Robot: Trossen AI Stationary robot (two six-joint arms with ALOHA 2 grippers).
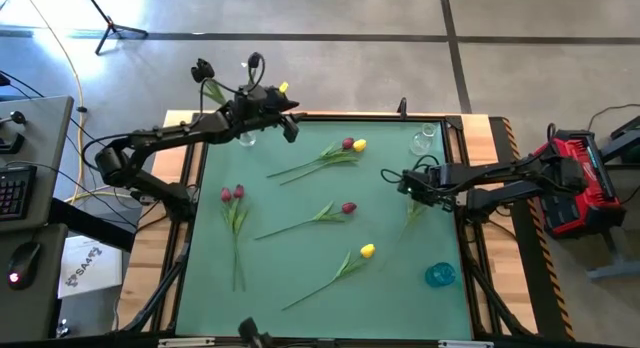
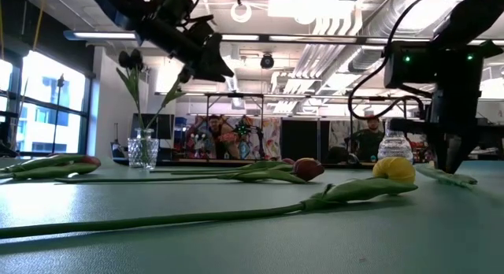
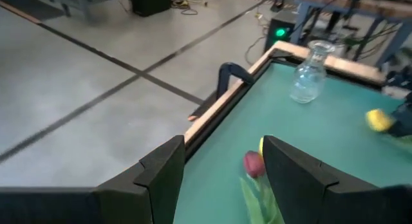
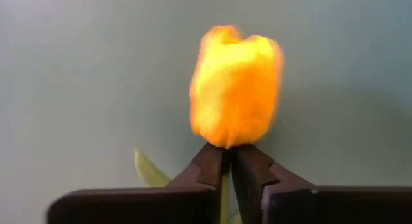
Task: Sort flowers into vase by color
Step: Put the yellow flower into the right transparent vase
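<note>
My right gripper, at the table's right side, points down and is shut on a yellow tulip. Its leaf and stem run out toward the near edge. My left gripper is open and holds nothing. It hangs above the far edge, beside a glass vase that holds a black tulip. Loose tulips lie flat on the green mat: a red and yellow pair, two red ones, one red and one yellow. My right gripper pinches the yellow tulip's stem between its two fingertips, right under the head. The fingers come from above, pointing down. The head sticks out just past the fingertips. The leaf and stem sit low over the mat; whether the flower is lifted I cannot tell.
A clear glass vase stands at the far right corner, and a blue vessel stands near the right edge toward the front. A wooden rim frames the mat. The right arm's base sits off the right side.
</note>
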